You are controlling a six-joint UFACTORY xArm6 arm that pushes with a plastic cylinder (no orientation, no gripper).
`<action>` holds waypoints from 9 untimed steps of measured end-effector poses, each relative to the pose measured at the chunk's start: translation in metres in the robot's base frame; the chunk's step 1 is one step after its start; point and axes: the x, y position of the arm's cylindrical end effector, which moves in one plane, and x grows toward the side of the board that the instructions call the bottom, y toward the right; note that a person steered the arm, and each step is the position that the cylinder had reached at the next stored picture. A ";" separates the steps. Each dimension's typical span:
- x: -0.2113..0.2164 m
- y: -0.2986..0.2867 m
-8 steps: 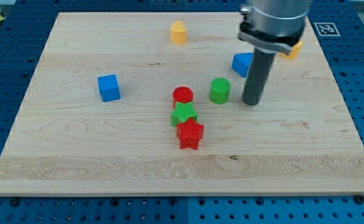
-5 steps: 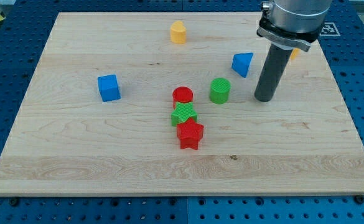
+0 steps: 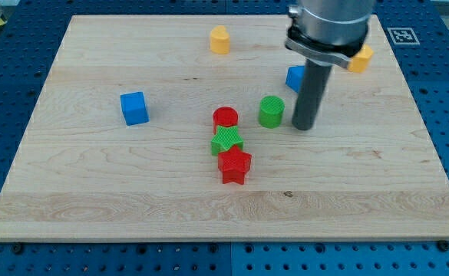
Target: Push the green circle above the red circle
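Observation:
The green circle (image 3: 271,111) stands near the middle of the wooden board, to the right of and slightly above the red circle (image 3: 225,118). My tip (image 3: 303,126) rests on the board just right of the green circle, a small gap apart. A green star (image 3: 226,141) sits right below the red circle, and a red star (image 3: 234,165) below that, the three in a touching column.
A blue triangle (image 3: 295,77) lies behind the rod, partly hidden by it. A yellow block (image 3: 361,58) sits at the upper right, another yellow block (image 3: 219,39) at the top centre, and a blue cube (image 3: 133,108) at the left. The board (image 3: 94,192) is edged by a blue perforated table.
My tip swung out to the right, then came back left and now stands closer to the green circle than before. No block has moved.

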 end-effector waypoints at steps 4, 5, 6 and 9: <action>-0.014 -0.062; -0.021 -0.051; -0.021 -0.050; -0.040 -0.091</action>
